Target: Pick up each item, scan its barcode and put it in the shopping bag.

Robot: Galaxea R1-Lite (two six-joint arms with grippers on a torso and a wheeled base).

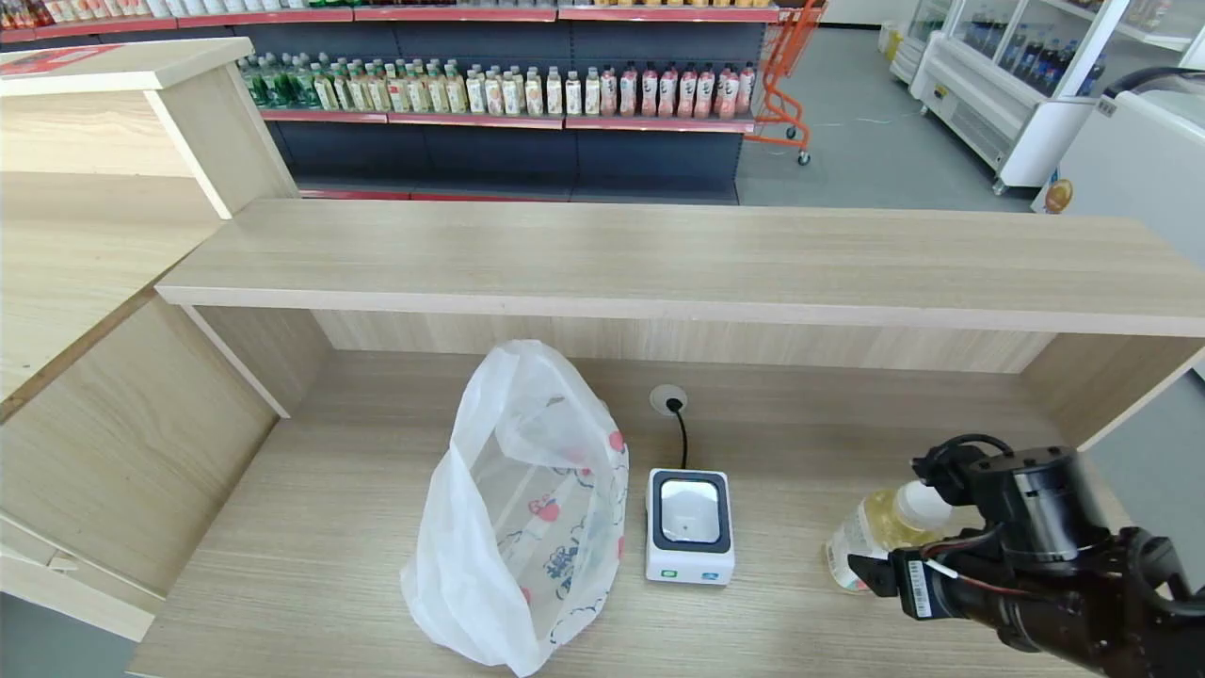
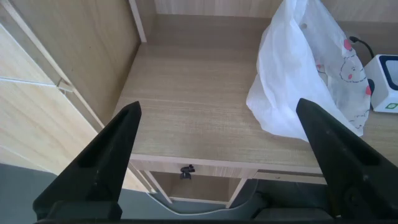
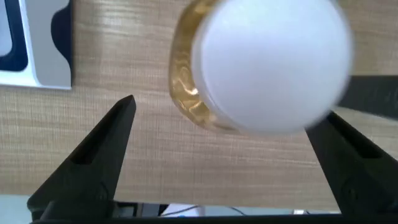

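Our right tool is spread wide around the bottle: the white cap sits between the two fingers, and we see no contact with either. On the counter the white shopping bag stands with its mouth up. The scanner is just beside it on the right, and the bottle of yellowish liquid is further right. Our left tool is also wide, holding nothing, above the counter's near left edge.

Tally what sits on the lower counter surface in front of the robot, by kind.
Shopping bag: 1
Barcode scanner: 1
Bottle: 1
Total: 3
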